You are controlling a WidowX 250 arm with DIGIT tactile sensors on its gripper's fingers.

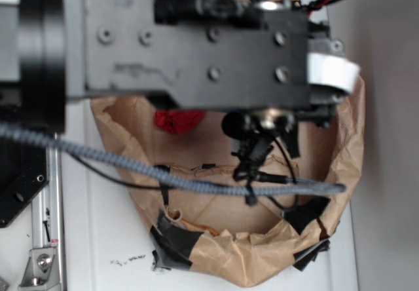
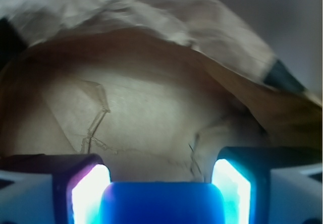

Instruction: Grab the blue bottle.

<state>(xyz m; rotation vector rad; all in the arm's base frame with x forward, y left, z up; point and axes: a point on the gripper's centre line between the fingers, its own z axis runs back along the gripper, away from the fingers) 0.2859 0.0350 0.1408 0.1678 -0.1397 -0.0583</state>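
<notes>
Between the two glowing fingers (image 2: pixel 91 193) of the pincer (image 2: pixel 161 193) sits the blue bottle (image 2: pixel 161 203), low in the wrist view, inside the brown paper bag (image 1: pixel 242 265). The fingers are right against its sides, so I judge the pincer is clenched on the bottle — a gap is not showing on either side.

I think the bottle is light and stiff, made of smooth plastic, so it may slip. Its round body looks like the best spot to hold, not the thin neck.

Much is hidden. Only a rounded blue top edge shows, cut off by the picture's bottom edge, so I cannot tell neck from body. From the outside view the big black arm (image 1: pixel 196 42) covers the bottle fully. A red wad (image 1: pixel 178 120) peeks out near the bag's left wall. Black tape (image 1: pixel 173 238) patches the near rim.
</notes>
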